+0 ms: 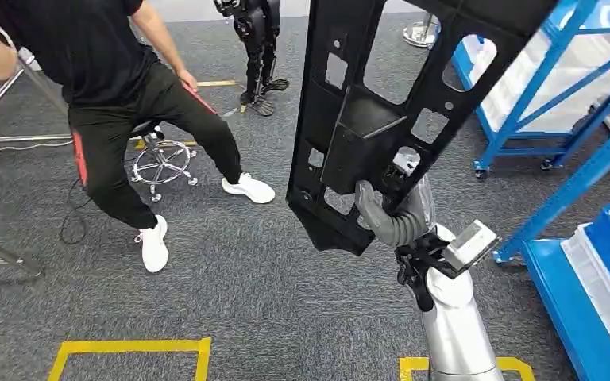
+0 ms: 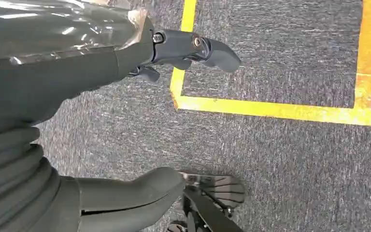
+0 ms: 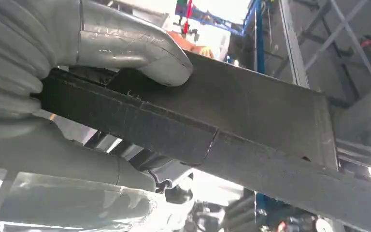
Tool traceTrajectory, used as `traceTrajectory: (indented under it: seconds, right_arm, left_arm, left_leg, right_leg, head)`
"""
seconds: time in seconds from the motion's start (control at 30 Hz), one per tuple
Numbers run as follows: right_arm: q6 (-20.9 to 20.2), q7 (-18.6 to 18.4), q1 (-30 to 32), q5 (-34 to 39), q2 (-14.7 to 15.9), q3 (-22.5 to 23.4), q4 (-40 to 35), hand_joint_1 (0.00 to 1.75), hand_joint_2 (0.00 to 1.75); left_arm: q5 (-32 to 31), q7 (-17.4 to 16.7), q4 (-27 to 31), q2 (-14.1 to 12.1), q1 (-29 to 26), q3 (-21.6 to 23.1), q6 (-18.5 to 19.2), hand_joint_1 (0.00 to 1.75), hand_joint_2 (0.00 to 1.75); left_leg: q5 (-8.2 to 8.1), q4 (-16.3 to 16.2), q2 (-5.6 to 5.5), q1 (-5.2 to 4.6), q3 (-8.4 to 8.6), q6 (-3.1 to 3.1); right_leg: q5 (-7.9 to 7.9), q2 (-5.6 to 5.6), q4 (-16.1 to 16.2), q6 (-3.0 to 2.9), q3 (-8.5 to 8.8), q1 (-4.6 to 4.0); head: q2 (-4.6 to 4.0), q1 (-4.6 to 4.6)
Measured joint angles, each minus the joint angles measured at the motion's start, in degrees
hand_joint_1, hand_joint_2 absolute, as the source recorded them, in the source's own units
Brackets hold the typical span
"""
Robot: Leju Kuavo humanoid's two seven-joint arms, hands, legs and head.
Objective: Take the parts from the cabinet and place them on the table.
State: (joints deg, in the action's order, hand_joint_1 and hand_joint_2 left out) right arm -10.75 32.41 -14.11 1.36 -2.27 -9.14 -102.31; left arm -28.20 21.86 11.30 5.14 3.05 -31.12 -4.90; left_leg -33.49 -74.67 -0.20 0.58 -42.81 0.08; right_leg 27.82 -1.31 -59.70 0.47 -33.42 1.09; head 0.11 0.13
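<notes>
Robotics lab or workshop: grey carpet (image 1: 270, 302) with yellow tape squares (image 1: 131, 353), blue racks (image 1: 556, 87), second humanoid robot (image 1: 258, 44).

We see a matt black plastic part (image 1: 381, 111), rough-grained above the glossy silver metal arm (image 1: 454, 333); beneath lies coarse grey carpet (image 1: 270, 302).

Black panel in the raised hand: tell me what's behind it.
Behind the black panel: grey carpet and blue racking, showing through its cut-outs. The right hand grips its lower end; anything behind the solid plastic is covered.

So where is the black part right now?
In the head view, the black part is held up by the right hand, right of centre, beside the blue racks.
</notes>
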Motion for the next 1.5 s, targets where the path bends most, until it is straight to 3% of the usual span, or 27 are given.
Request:
traceTrajectory:
  seconds: [0.03, 0.07, 0.13, 0.17, 0.2, 0.33, 0.37, 0.43, 0.53, 0.6, 0.67, 0.73, 0.77, 0.83, 0.87, 0.93, 1.0, 1.07, 1.1, 1.17, 1.2, 1.23, 1.33, 1.37, 1.4, 1.43, 1.5]
  right_arm:
    - [0.0, -0.1, 0.0, 0.0, 0.0, 0.0, 0.0, 1.75, 1.75]
    - [0.0, -0.1, 0.0, 0.0, 0.0, 0.0, 0.0, 1.75, 1.75]
    - [0.0, -0.1, -0.3, 0.0, 0.0, 0.0, -0.1, 1.75, 1.75]
    - [0.0, -0.1, -0.5, 0.0, 0.0, 0.0, -0.1, 1.75, 1.75]
    - [0.0, -0.1, -0.7, 0.0, 0.0, 0.0, -0.1, 1.75, 1.75]
    - [0.1, -0.2, -0.9, 0.0, 0.0, -0.2, -0.2, 1.75, 1.75]
    - [0.2, -0.3, -1.0, 0.0, 0.1, -0.2, -0.3, 1.75, 1.75]
    - [0.4, -0.3, -1.2, 0.0, 0.2, -0.2, -0.4, 1.75, 1.75]
    - [0.7, -0.5, -0.3, -0.3, 0.6, -0.3, -0.4, 1.75, 1.75]
    - [1.0, -0.5, 0.0, -0.3, 0.8, -0.3, -0.4, 1.75, 1.75]
    - [1.6, -0.2, 0.0, -0.2, 0.8, -0.5, -0.4, 1.75, 1.75]
    - [2.1, 0.1, 0.1, -0.3, 0.7, -0.6, -0.4, 1.75, 1.75]
    - [2.3, 0.2, 0.2, -0.2, 0.7, -0.6, -0.5, 1.75, 1.75]
    - [2.6, 0.1, 0.1, -0.3, 0.6, -0.7, -0.5, 1.75, 1.75]
    - [2.8, 0.1, 0.0, -0.3, 0.6, -0.9, -0.5, 1.75, 1.75]
    - [3.0, 0.0, 0.0, -0.5, 0.5, -1.1, -0.8, 1.75, 1.75]
    - [3.1, 0.0, 0.0, -0.6, 0.5, -1.1, -1.0, 1.75, 1.75]
    - [3.2, -0.1, 0.3, -0.8, 0.6, -1.1, -1.0, 1.75, 1.75]
    - [3.2, -0.2, 0.4, -0.8, 0.5, -1.1, -1.0, 1.75, 1.75]
    - [3.3, -0.2, 0.4, -0.8, 0.5, -1.1, -1.1, 1.75, 1.75]
    - [3.3, -0.2, 0.4, -0.8, 0.5, -1.1, -1.2, 1.75, 1.75]
    - [3.3, -0.2, 0.4, -0.9, 0.5, -1.1, -1.3, 1.75, 1.75]
    - [3.4, -0.3, 0.4, -0.9, 0.5, -1.1, -1.3, 1.75, 1.75]
    - [3.4, -0.3, 0.3, -0.9, 0.4, -1.2, -1.4, 1.75, 1.75]
    - [3.4, -0.4, 0.3, -0.9, 0.5, -1.2, -1.5, 1.75, 1.75]
    - [3.5, -0.3, 0.2, -0.9, 0.5, -1.2, -1.5, 1.75, 1.75]
    - [3.6, -0.3, 0.3, -0.9, 0.6, -1.2, -1.5, 1.75, 1.75]
  left_arm:
    - [0.0, -0.1, 0.0, 0.1, 0.0, 0.0, 0.0, 0.00, 1.75]
    - [0.0, -0.1, 0.0, 0.1, -0.2, 0.0, 0.0, 0.00, 1.75]
    - [0.0, -0.1, 0.0, 0.1, -0.2, 0.0, 0.0, 0.00, 1.75]
    - [0.0, -0.1, 0.0, 0.0, -0.1, 0.0, 0.0, 0.00, 1.75]
    - [0.0, -0.1, 0.0, -0.1, 0.0, 0.0, 0.0, 0.00, 1.75]
    - [0.0, -0.1, 0.1, -0.3, 0.1, 0.0, 0.0, 0.00, 1.75]
    - [-0.1, -0.1, 0.1, -0.3, -0.1, 0.0, 0.0, 0.00, 1.75]
    - [-0.1, 0.0, 0.1, -0.2, 0.1, 0.0, 0.1, 0.00, 1.75]
    - [-0.1, 0.1, 0.1, -0.2, 0.2, 0.0, 0.3, 0.00, 1.75]
    - [-0.1, 0.1, 0.1, -0.2, 0.0, -0.1, 0.3, 0.00, 1.75]
    - [-0.1, 0.1, 0.1, -0.1, -0.1, -0.1, 0.3, 0.00, 1.75]
    - [-0.2, 0.2, 0.1, -0.4, 0.0, -0.4, 0.2, 0.00, 1.75]
    - [-0.3, 0.2, 0.1, -0.3, 0.0, -0.4, 0.2, 0.00, 1.75]
    - [-0.5, 0.2, 0.1, -0.3, -0.3, -0.5, 0.2, 0.00, 1.75]
    - [-0.7, 0.2, 0.1, -0.4, -0.4, -0.5, 0.2, 0.00, 1.75]
    - [-1.2, 0.2, 0.1, -0.4, -0.3, -0.5, 0.6, 0.00, 1.75]
    - [-1.3, 0.1, 0.1, -0.4, 0.0, -0.5, 0.8, 0.00, 1.75]
    - [-1.3, 0.0, 0.1, -0.2, -0.2, -0.5, 0.9, 0.00, 1.75]
    - [-1.3, 0.0, 0.1, -0.2, -0.3, -0.5, 1.0, 0.00, 1.75]
    - [-1.3, -0.1, 0.1, -0.3, -0.2, -0.5, 1.0, 0.00, 1.75]
    - [-1.3, -0.1, 0.1, -0.3, -0.2, -0.5, 1.0, 0.00, 1.75]
    - [-1.3, -0.1, 0.1, -0.5, 0.0, -0.6, 1.0, 0.00, 1.75]
    - [-1.3, -0.1, 0.1, -0.4, 0.0, -0.6, 0.9, 0.00, 1.75]
    - [-1.3, -0.1, 0.1, -0.4, 0.0, -0.7, 0.8, 0.00, 1.75]
    - [-1.2, -0.1, 0.1, -0.2, -0.2, -0.8, 0.8, 0.00, 1.75]
    - [-1.2, -0.1, 0.1, -0.2, -0.1, -0.8, 0.8, 0.00, 1.75]
    - [-1.2, -0.1, 0.1, -0.1, 0.3, -0.9, 0.8, 0.00, 1.75]
  left_leg:
    - [-0.38, -2.6, 0.01, -0.01, -1.51, 0.07]
    - [0.71, -1.8, 0.01, -0.02, -1.33, 0.34]
    - [5.53, 6.6, 0.46, -0.35, 3.03, 1.23]
    - [7.79, 12.1, 1.88, -0.84, 6.13, 1.92]
    - [7.40, 15.0, 4.37, -1.63, 7.56, 2.30]
    - [7.66, 16.0, 2.29, -2.23, 7.56, 3.24]
    - [8.78, 17.9, 1.41, -1.18, 8.97, 3.46]
    - [9.08, 18.4, 0.62, -1.39, 9.62, 3.91]
    - [9.04, 18.4, -1.74, -1.37, 9.53, 3.89]
    - [8.92, 18.2, -3.29, -1.25, 9.60, 3.68]
    - [8.44, 17.4, -4.55, -0.88, 9.59, 3.01]
    - [7.61, 16.1, -5.69, -0.97, 8.90, 1.95]
    - [7.70, 16.2, -6.02, -0.82, 8.56, 1.77]
    - [7.73, 16.3, -6.70, -0.57, 8.38, 1.58]
    - [7.43, 15.9, -6.45, -0.39, 8.29, 1.32]
    - [4.74, 11.6, -1.40, -0.60, 6.29, 0.65]
    - [0.66, 2.6, 0.00, -0.35, 1.52, 0.33]
    - [0.31, -2.0, 0.06, -0.35, -1.34, 0.45]
    - [2.06, 0.0, 0.06, -0.37, -0.66, 0.70]
    - [7.39, 9.8, 0.69, -0.71, 4.18, 1.84]
    - [9.03, 14.5, 2.68, -1.41, 6.68, 2.79]
    - [7.90, 15.2, 4.00, -1.78, 7.12, 3.05]
    - [7.97, 15.8, 2.52, -2.29, 7.02, 3.58]
    - [8.31, 16.8, 1.80, -2.25, 7.71, 3.95]
    - [9.10, 18.0, 1.31, -1.51, 8.95, 3.70]
    - [9.28, 18.5, 0.77, -1.36, 9.29, 4.16]
    - [9.26, 18.5, -0.46, -1.29, 9.33, 4.13]
  right_leg:
    - [0.09, -0.62, 0.0, -0.13, -0.01, -0.21]
    - [0.14, -1.14, 0.0, -0.21, 0.04, -0.37]
    - [0.32, -2.18, 0.0, -0.41, 0.35, -0.58]
    - [0.43, -2.69, 0.0, -0.54, 0.58, -0.64]
    - [0.50, -3.09, 0.1, -0.46, 0.68, -0.70]
    - [0.56, -5.09, 0.9, 0.27, 1.29, -0.80]
    - [0.96, -4.49, 0.5, 0.59, 1.12, -1.14]
    - [3.26, -0.02, -4.4, 0.15, -0.80, -0.82]
    - [6.86, 0.96, -15.4, 0.16, -6.85, -0.54]
    - [4.35, 1.00, -11.8, 1.33, -5.74, -0.28]
    - [-0.19, 1.86, -1.8, 2.81, -1.21, 0.44]
    - [-0.39, 3.85, 0.9, 2.17, 0.36, 0.49]
    - [-0.36, 3.79, 0.4, 1.39, 0.22, 0.24]
    - [-0.28, 3.10, 0.3, 0.77, 0.14, 0.00]
    - [-0.36, 2.65, 0.5, 0.46, 0.26, 0.68]
    - [-0.17, 1.79, 0.6, -0.16, 0.51, 0.28]
    - [0.03, 0.69, 0.5, -0.45, 0.50, -0.07]
    - [0.26, -0.53, 0.5, -0.73, 0.61, -0.35]
    - [0.38, -0.97, 0.5, -0.86, 0.73, -0.46]
    - [0.72, -1.91, 0.6, -0.97, 1.30, -0.80]
    - [0.94, -2.33, 0.6, -0.92, 1.59, -0.88]
    - [1.09, -2.80, 0.7, -0.71, 1.69, -1.30]
    - [1.25, -4.21, 1.2, -0.17, 2.01, -0.90]
    - [1.34, -4.67, 1.6, 0.10, 2.62, -1.37]
    - [1.81, -2.81, 0.5, 0.23, 2.11, -1.20]
    - [3.07, -0.69, -2.2, -0.06, 1.17, -1.14]
    - [6.24, 0.87, -10.9, -0.33, -3.47, -0.86]
  head:
    - [0.00, -0.02]
    - [0.00, -0.02]
    - [0.00, -0.02]
    - [0.00, -0.02]
    - [0.00, 0.02]
    - [0.00, -0.02]
    - [0.00, 0.06]
    - [0.00, 0.02]
    - [0.00, 0.28]
    - [0.00, 0.28]
    - [0.00, 0.26]
    - [0.00, 0.50]
    - [0.00, 0.28]
    - [0.00, 0.28]
    - [0.00, 0.28]
    - [0.00, -0.18]
    - [0.00, -0.17]
    - [0.00, -0.17]
    - [0.00, -0.17]
    - [0.00, -0.17]
    - [0.00, -0.18]
    - [0.00, -0.13]
    - [0.00, -0.20]
    - [0.00, -0.17]
    - [0.00, -0.02]
    - [0.00, -0.13]
    - [0.00, 0.22]
